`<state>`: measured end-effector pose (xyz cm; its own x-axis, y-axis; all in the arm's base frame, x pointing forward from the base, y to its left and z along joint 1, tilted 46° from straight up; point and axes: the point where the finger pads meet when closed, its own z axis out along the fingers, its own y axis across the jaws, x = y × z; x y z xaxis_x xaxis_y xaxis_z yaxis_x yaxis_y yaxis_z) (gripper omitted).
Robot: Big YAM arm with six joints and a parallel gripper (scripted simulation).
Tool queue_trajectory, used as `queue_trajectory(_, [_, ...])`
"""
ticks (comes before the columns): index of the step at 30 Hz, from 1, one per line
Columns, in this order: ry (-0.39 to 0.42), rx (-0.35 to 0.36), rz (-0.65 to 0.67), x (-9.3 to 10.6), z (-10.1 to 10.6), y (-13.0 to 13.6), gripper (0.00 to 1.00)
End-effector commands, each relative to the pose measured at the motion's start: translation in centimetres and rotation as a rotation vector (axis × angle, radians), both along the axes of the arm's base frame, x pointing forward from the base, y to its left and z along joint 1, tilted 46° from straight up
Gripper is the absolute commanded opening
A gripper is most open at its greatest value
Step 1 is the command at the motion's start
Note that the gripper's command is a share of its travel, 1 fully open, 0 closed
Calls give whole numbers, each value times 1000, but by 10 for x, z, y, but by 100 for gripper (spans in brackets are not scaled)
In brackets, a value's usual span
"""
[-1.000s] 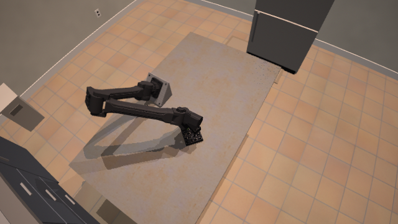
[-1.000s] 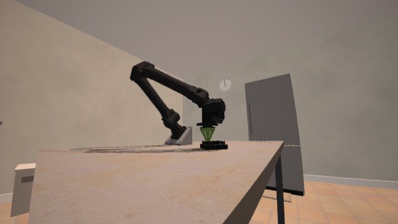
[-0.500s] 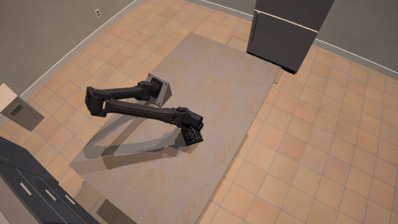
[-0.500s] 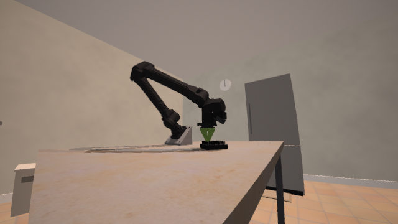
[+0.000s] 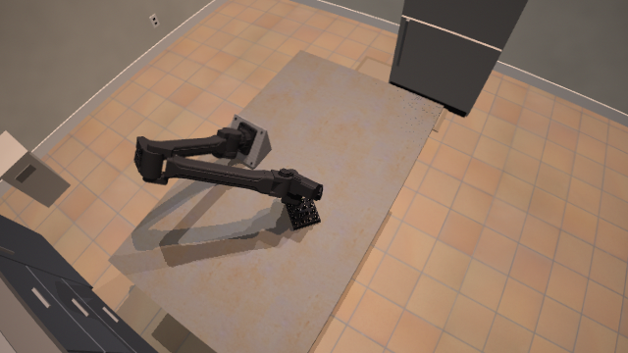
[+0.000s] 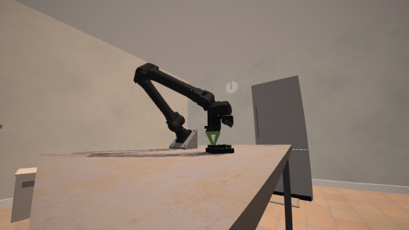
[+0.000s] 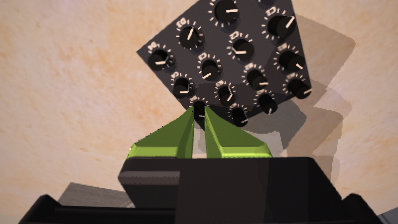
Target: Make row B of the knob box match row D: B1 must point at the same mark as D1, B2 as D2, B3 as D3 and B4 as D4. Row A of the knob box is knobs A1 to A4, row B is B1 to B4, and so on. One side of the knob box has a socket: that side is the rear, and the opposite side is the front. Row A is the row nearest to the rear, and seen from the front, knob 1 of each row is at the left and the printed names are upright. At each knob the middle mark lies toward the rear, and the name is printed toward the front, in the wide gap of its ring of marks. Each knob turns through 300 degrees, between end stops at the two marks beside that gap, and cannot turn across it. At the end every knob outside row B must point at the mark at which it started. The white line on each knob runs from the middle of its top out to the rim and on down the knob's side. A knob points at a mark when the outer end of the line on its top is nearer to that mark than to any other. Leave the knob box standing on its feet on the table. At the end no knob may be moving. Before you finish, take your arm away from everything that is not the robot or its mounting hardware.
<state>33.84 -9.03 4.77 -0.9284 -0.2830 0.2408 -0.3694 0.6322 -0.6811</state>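
Note:
The black knob box [image 5: 305, 217] [image 6: 220, 149] [image 7: 220, 37] stands flat on the table [image 5: 319, 113], turned at an angle in the wrist view. Its knobs carry white lines pointing in various directions. My gripper [image 7: 199, 112] [image 6: 212, 142] reaches straight down with its green fingers and is shut on one small knob [image 7: 199, 105] at the box's edge nearest the wrist camera. The names are too small to read, so I cannot tell which knob it is. The right finger hides part of the box's near corner.
The arm's base mount [image 5: 252, 142] [image 6: 188, 142] sits on the table's left side. A grey fridge [image 5: 442, 54] [image 6: 278, 128] stands beyond the table's far end. The table's right edge is a short way past the box.

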Motion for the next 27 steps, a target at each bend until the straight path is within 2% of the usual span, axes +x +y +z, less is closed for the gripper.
queue_trajectory(1, [96, 1, 95, 2, -3, 1, 8])
queue_trajectory(14, [188, -4, 185, 2, -3, 1, 8])
queue_trajectory(27, [199, -4, 195, 2, -3, 1, 8])
